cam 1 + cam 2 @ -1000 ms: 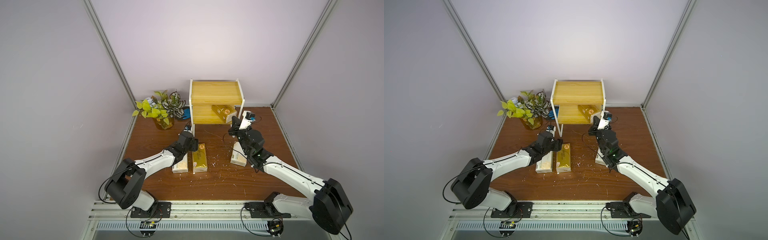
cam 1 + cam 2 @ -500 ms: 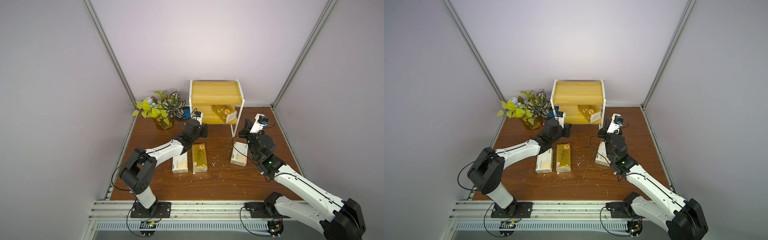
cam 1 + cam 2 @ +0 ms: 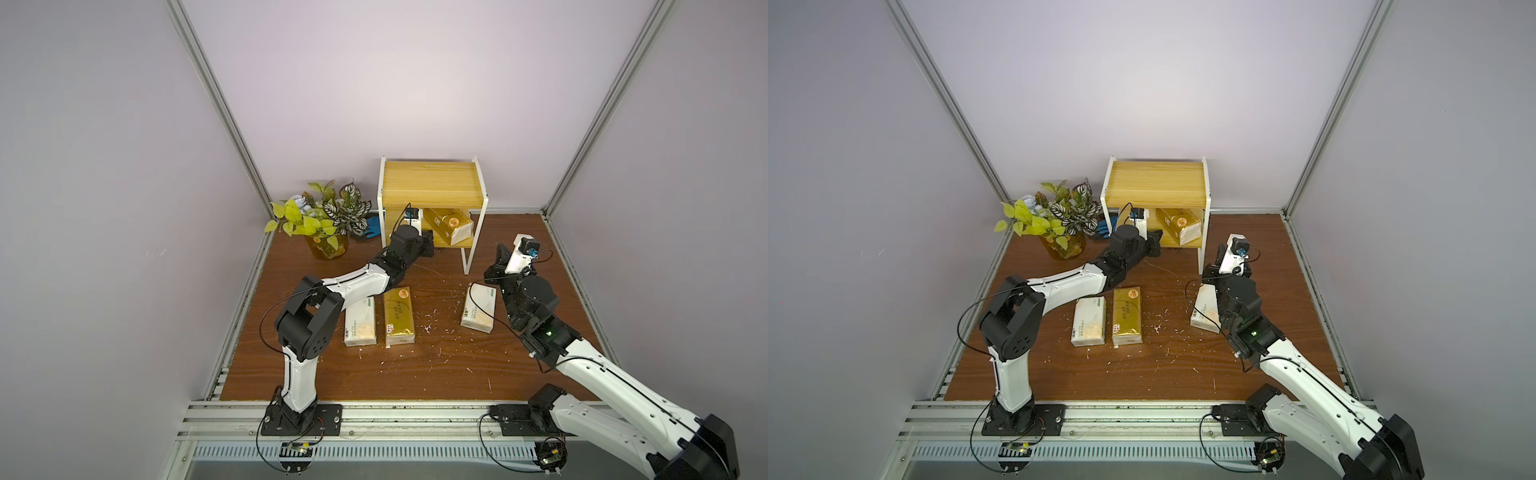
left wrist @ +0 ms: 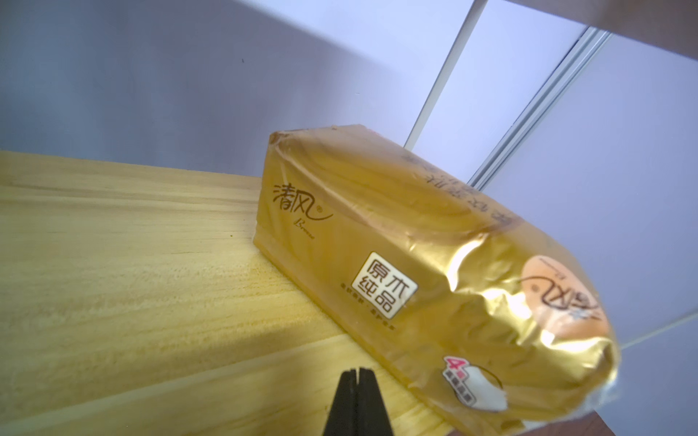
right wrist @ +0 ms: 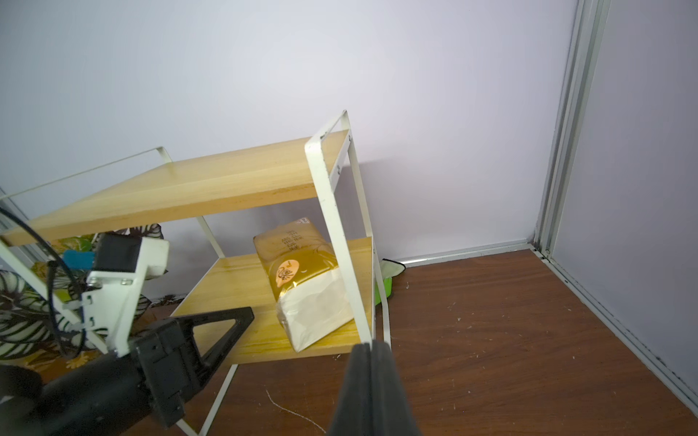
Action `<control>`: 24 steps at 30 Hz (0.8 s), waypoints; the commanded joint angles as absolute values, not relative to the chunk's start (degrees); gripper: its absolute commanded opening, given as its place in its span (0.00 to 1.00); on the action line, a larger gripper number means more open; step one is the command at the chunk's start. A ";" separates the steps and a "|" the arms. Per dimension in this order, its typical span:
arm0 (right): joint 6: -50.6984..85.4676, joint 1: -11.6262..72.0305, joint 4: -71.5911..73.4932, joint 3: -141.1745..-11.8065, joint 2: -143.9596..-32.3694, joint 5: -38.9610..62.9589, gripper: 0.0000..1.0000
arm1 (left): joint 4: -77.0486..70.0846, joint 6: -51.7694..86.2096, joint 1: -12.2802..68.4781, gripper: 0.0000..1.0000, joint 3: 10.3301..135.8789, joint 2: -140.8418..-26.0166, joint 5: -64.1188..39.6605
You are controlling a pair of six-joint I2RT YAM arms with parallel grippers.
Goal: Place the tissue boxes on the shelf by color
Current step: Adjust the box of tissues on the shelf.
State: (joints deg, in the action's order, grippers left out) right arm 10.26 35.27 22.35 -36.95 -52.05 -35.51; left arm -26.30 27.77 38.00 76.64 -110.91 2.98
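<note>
- The left gripper (image 3: pixel 428 248) (image 3: pixel 1156 245) has its jaws pressed together with nothing between them; its tip (image 4: pixel 357 372) sits at the front edge of the shelf's lower board, just beside the gold pack there, and the left wrist view shows a sliver of board between the 2.
- The right gripper (image 5: pixel 372 345) (image 3: pixel 500 250) is likewise closed and empty; it hangs in the air in front of the shelf, off the corner on the right arm's side, and points toward that corner.
- The shelf (image 3: pixel 432 187) (image 3: pixel 1154 183) (image 5: pixel 189 188) (image 4: pixel 113 264) stands against the back wall; its top board is bare in both top views.
- 1 gold pack (image 3: pixel 449 222) (image 3: pixel 1179 224) (image 4: pixel 415 264) (image 5: pixel 294 260) lies slantwise on the shelf's lower board, at the end nearer the right arm; its white end faces forward, close behind the shelf's front leg.
- The second gold pack (image 3: pixel 398 318) (image 3: pixel 1126 318) lies flat on the table (image 3: pixel 415 374), well in front of the shelf, its orange mark toward the shelf.
- 1 white pack (image 3: pixel 360 328) (image 3: pixel 1089 322) lies just beside that gold pack, on the side toward the left arm, partly under the arm.
- The other white pack (image 3: pixel 478 307) (image 3: pixel 1204 309) lies in front of the shelf's corner on the right arm's side, below the right wrist.
- Potted plants (image 3: pixel 320 216) stand beside the shelf, on the left arm's side.
</note>
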 commanded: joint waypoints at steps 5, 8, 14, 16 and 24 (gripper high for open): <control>9.98 34.62 24.43 -34.68 -50.14 -35.32 0.00 | -26.41 26.01 39.88 0.01 82.24 -113.65 7.42; 10.14 34.57 24.37 -34.13 -49.54 -34.56 0.00 | -27.06 25.57 40.42 0.01 84.08 -115.00 9.66; 10.71 34.45 22.90 -33.01 -48.19 -33.50 0.00 | -28.87 22.43 42.40 0.01 87.89 -116.31 14.32; 11.12 34.45 22.68 -32.47 -47.32 -33.36 0.00 | -28.51 22.24 42.62 0.01 88.97 -116.97 15.35; 11.04 34.30 21.82 -30.56 -44.01 -33.30 0.00 | -26.85 19.32 42.61 0.01 94.28 -120.08 18.79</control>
State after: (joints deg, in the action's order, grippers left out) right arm 10.50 34.52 20.78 -30.98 -45.80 -33.95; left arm -22.76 22.52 42.02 90.35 -120.68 15.97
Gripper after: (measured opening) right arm 0.040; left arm 0.042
